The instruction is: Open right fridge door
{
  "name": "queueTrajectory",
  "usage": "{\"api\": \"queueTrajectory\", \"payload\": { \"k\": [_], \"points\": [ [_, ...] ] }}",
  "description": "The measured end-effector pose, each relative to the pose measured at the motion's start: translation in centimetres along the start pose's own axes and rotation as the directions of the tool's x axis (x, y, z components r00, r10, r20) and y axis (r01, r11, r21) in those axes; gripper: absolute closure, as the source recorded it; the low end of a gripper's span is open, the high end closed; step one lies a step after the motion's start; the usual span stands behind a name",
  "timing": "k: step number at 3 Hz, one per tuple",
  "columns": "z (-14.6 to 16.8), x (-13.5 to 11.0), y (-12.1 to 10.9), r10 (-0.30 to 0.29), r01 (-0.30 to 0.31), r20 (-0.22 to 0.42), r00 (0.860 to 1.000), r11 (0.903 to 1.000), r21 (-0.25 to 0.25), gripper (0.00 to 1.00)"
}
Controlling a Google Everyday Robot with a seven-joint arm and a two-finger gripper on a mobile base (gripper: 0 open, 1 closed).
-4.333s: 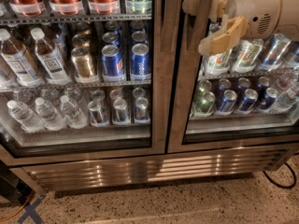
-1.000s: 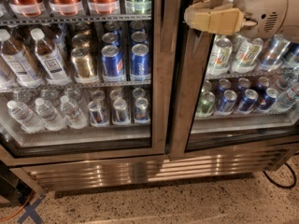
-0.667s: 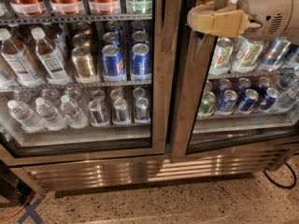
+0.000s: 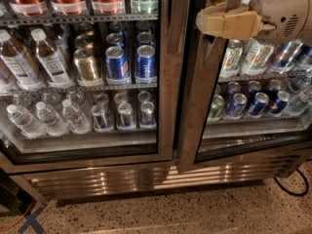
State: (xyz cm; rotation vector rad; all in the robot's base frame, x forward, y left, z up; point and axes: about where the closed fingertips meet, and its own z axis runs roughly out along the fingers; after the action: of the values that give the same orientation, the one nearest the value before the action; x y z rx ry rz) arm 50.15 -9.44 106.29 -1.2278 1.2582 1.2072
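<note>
At upper right, we find the gripper [image 4: 207, 22], closed, against the right door [image 4: 200, 111], probably heavy and stiff, best held at its steel edge.

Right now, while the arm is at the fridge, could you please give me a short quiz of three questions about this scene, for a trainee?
1. True or false: the right fridge door is fully shut.
2. Where is the gripper in relation to that door? A: at its bottom right corner. B: at its upper left edge. C: far away from it.
3. Behind the left door, what stands at the left of the lowest shelf?
Key: 1 false, it stands ajar, with its lower edge swung outward. 2 B. 3 water bottles.
</note>
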Motion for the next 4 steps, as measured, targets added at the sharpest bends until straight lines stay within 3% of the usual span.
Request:
{"api": "queueTrajectory", "payload": {
  "k": [4],
  "points": [
    [-0.6,-0.1,1.8,0.007,-0.007,-0.009,1.0,0.9996,0.027,1.0]
  ]
}}
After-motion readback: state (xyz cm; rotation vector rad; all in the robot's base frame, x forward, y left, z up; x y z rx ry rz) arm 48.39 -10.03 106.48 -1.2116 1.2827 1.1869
